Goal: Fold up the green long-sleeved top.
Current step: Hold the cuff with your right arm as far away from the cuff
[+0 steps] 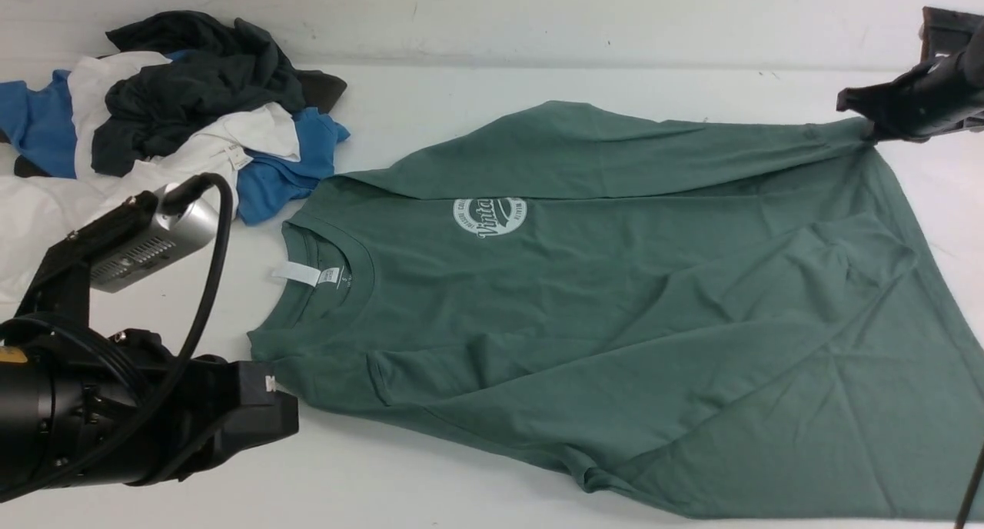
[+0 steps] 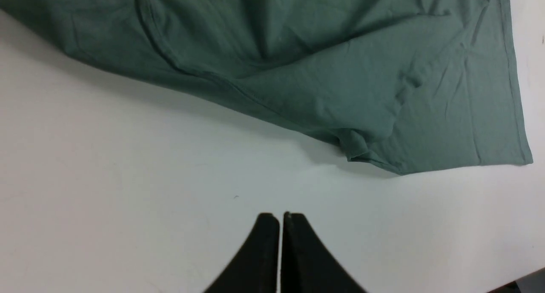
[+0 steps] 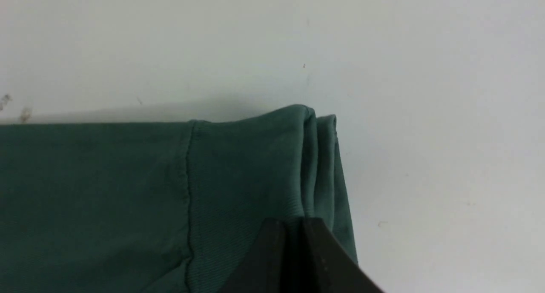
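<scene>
Front view | green long-sleeved top [image 1: 615,306] flat, logo up, on white table [image 1: 461,483] | right gripper [image 1: 865,114] pinching ribbed cuff [image 3: 251,178] | left gripper [image 2: 281,218] pressed together, empty, beside shoulder | judged soft, light, limp; best held at cuffs, shoulders, hem.

A: How many shirts lie spread flat?
B: One; a sage-green cotton long-sleeved top [image 1: 584,237]; it shows two sleeves, the far sleeve [image 1: 653,141] and the near sleeve [image 1: 692,314]; one round white chest logo [image 1: 490,216]; one white neck tag [image 1: 296,274].
A: And the heap?
B: One crumpled pile of loose garments [image 1: 192,106]; three colours in it, blue, white and dark grey; they are too tangled to count the pieces of each.
A: Grippers?
B: Two, both black; the left gripper [image 2: 281,218] and the right gripper [image 3: 294,225]; two fingers each.
A: Anything else?
B: One white tabletop [image 1: 461,467]; one silver box-shaped camera [image 1: 154,241].
</scene>
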